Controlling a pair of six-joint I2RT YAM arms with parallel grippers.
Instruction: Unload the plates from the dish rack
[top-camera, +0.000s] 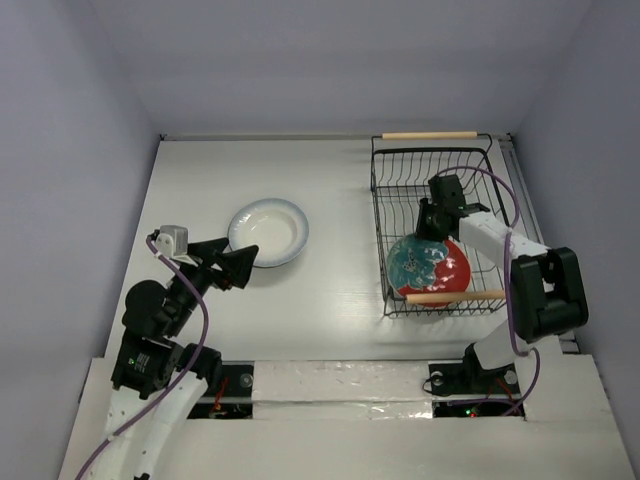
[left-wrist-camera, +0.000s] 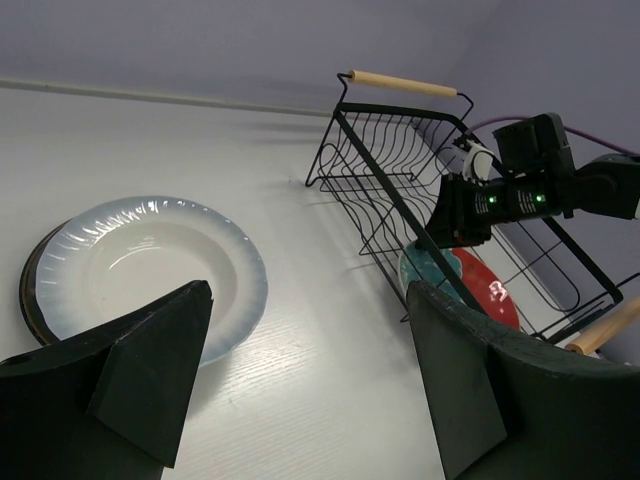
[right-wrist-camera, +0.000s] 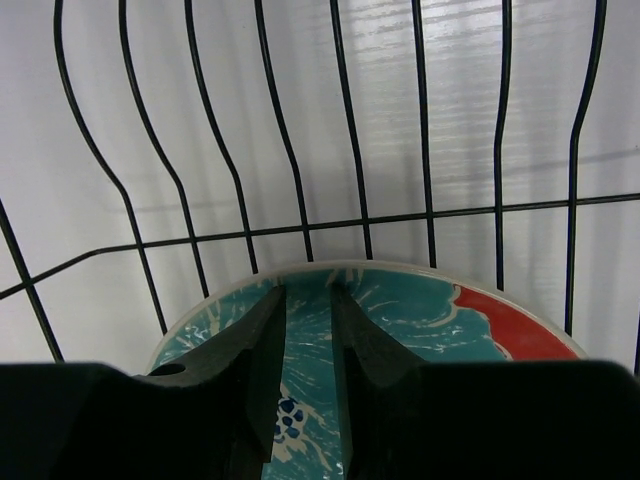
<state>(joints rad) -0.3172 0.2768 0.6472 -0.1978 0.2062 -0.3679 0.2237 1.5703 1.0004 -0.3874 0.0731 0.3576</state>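
A white plate with a bluish rim (top-camera: 266, 232) lies on the table left of centre, and a dark rim (left-wrist-camera: 24, 292) peeks out beneath it. My left gripper (top-camera: 238, 258) hovers at its near edge, open and empty, its tips (left-wrist-camera: 308, 300) wide apart over bare table. The black wire dish rack (top-camera: 380, 200) stands at the right with a red plate with a teal centre (top-camera: 440, 268) leaning at its near end. My right gripper (right-wrist-camera: 308, 292) is inside the rack just above that plate (right-wrist-camera: 400, 300), jaws a narrow gap apart with only the plate's face showing between them.
The rack's wooden handles sit at its far end (top-camera: 430, 135) and near end (top-camera: 455, 296). Its wire wall (right-wrist-camera: 300, 235) runs close in front of the right fingers. Purple walls enclose the table; the right arm's cable (top-camera: 490, 180) loops over the rack.
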